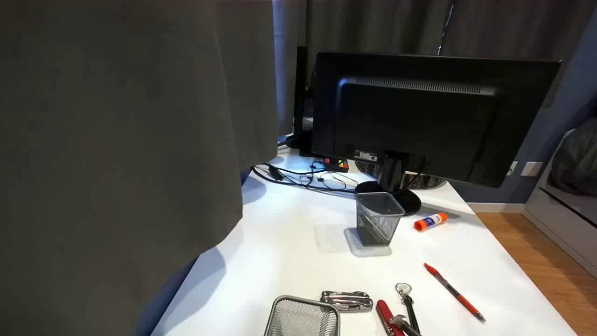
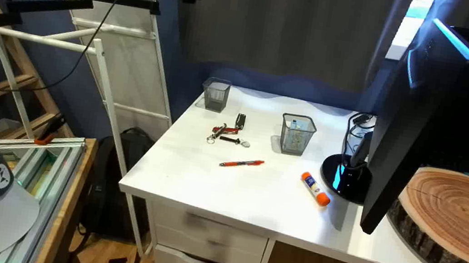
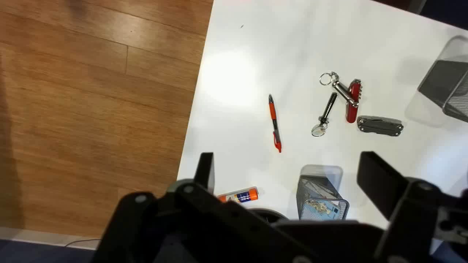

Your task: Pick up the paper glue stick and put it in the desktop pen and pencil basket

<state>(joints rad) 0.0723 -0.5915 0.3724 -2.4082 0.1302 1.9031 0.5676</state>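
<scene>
Gripper (image 3: 287, 166): fingers spread wide — one left and one right of centre in the wrist view — nothing held between them. Paper glue stick (image 3: 239, 196): lying on its side on the white desk (image 3: 234, 146), lower centre of the wrist view, close to the finger at left. Its long axis runs nearly along the closing line of the fingers. Closing at this angle would likely squeeze the ends and slip; rotate the wrist so the fingers close across the barrel.

The barrel is round: contact by one finger first could roll it down the frame against the monitor stand (image 2: 351, 191), just beside it in both exterior views. An endwise push could slide it left, off the desk and onto the floor (image 3: 98, 98). The monitor (image 1: 429, 126), upper right in an exterior view, limits clearance; a descent offset toward it could cause a collision.

Desktop pen and pencil basket (image 3: 318, 188): mesh, upright, lower right of centre in the wrist view, a blue printed card (image 3: 321, 211) apparently inside. Probably light; fingers carried too low could tip it. A stick released level may lodge across the rim. A second mesh cup (image 3: 446, 84), right edge of the wrist view, looks similar — confirm the target before release.
</scene>
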